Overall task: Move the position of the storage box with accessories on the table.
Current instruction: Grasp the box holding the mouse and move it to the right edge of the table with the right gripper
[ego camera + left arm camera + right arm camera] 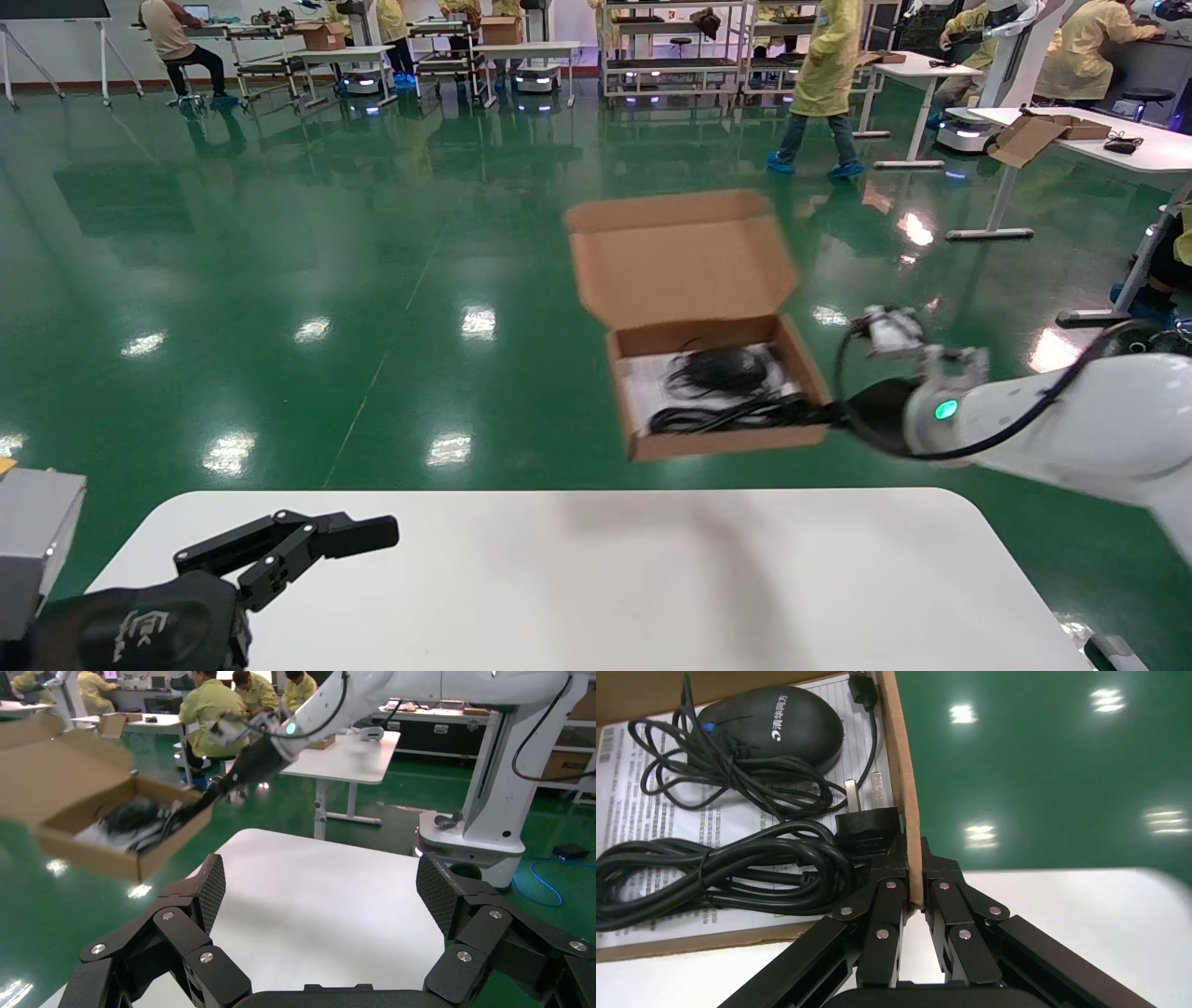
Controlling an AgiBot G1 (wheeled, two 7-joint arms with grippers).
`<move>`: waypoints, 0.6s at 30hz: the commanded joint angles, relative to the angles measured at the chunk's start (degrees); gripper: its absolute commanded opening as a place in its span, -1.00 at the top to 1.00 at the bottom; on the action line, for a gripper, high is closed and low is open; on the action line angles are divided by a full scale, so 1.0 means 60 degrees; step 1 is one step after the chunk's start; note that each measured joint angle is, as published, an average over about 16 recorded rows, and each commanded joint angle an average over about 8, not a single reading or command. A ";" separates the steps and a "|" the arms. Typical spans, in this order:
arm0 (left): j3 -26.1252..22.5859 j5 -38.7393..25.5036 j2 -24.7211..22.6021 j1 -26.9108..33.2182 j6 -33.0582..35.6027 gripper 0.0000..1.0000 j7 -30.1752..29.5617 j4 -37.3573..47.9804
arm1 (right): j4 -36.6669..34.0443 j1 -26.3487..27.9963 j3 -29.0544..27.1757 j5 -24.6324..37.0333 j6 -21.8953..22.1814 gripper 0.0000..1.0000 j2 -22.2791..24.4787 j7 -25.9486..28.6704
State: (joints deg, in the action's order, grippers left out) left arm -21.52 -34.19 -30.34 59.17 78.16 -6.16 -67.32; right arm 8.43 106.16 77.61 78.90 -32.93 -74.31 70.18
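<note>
The brown cardboard storage box (726,445) hangs in the air beyond the white table's (596,578) far edge, lid open and tilted back. My right gripper (832,414) is shut on the box's right side wall (904,790). Inside lie a black mouse (780,728) with its thin cord, a thicker black cable coil (715,867) and a white printed sheet (638,804). The box also shows in the left wrist view (105,857). My left gripper (368,534) is open and empty over the table's near left part (316,896).
A grey part of my left arm's wrist shows at the table's left edge. Green floor lies beyond the table. White desks (1099,140), shelving and people in yellow coats are far behind. The right arm (1071,429) reaches in from the right.
</note>
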 commanded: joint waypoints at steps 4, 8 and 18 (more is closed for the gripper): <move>0.0000 0.0000 0.0000 0.0000 0.0000 -1.00 0.0000 0.0000 | -0.0516 0.0411 0.0038 0.0117 0.0144 1.00 0.0356 -0.0564; 0.0000 0.0000 0.0000 0.0000 0.0000 -1.00 0.0000 0.0000 | -0.0746 0.0503 0.0058 0.0162 0.0149 1.00 0.0693 -0.0987; 0.0000 0.0000 0.0000 0.0000 0.0000 -1.00 0.0000 0.0000 | -0.1013 0.0146 0.0197 0.0367 0.0098 1.00 0.1553 -0.2136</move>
State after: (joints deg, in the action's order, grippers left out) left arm -21.52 -34.19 -30.34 59.17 78.16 -6.16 -67.32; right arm 2.47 106.86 78.50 80.67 -32.36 -65.25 57.78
